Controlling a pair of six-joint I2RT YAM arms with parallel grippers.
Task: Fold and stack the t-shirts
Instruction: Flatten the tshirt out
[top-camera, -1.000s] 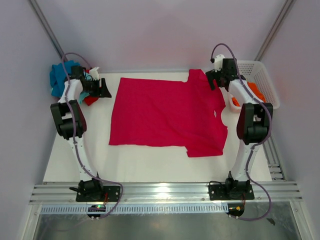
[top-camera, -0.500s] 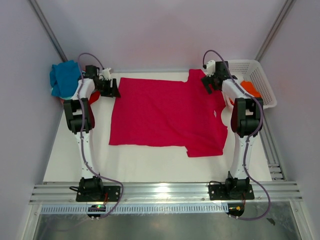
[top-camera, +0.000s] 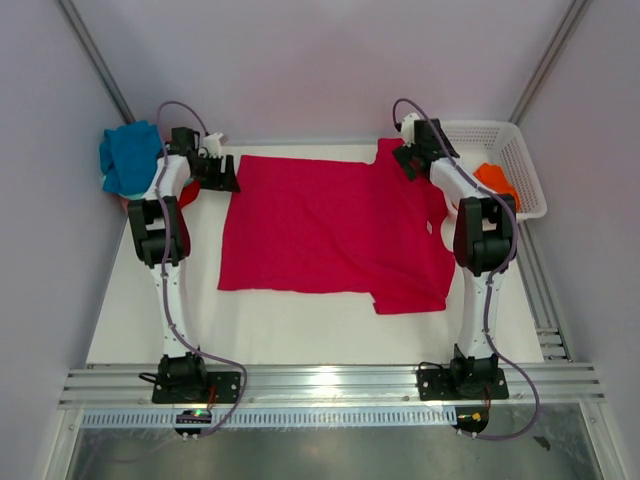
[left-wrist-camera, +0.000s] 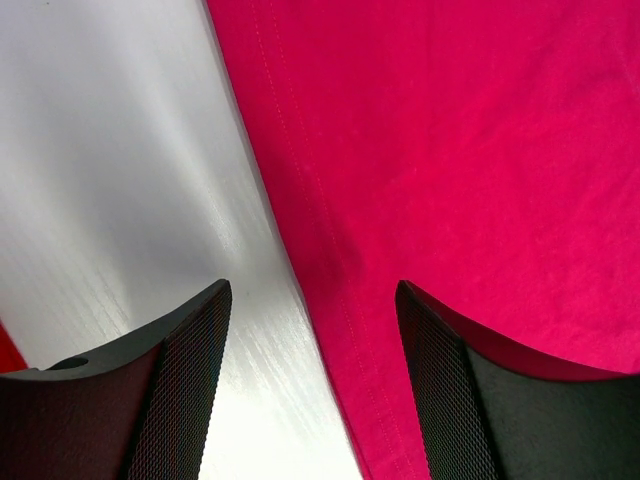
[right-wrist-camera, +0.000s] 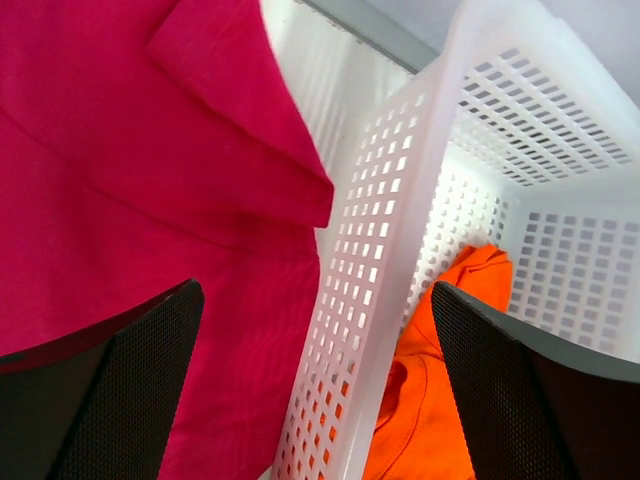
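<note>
My left claw (left-wrist-camera: 310, 300) hangs released over the far left corner of the crimson t-shirt (top-camera: 330, 225). Its two dark fingers stand apart with nothing between them. In my left wrist view the stitched hem runs down the gap, with one finger above bare white worktop (left-wrist-camera: 120, 150) and the other above red cloth. I cannot tell whether the fingertips touch the fabric. The shirt lies spread flat across the middle of the worktop, hem toward my left arm, collar toward my right arm, and one sleeve at each right-hand corner. My right claw (right-wrist-camera: 315, 290) is also released, its fingers spread wide and gripping nothing. It sits above the far sleeve, whose pointed corner lies just beside the wall of the white lattice basket (right-wrist-camera: 420, 150). The basket stands at the far right edge of the worktop and holds an orange t-shirt (right-wrist-camera: 450, 400), crumpled against its near wall. At the far left corner, behind my left arm, a teal-blue t-shirt (top-camera: 130, 155) sits folded on top of a stack. A scrap of red cloth (top-camera: 185, 193) shows beneath it, mostly hidden by the arm.
</note>
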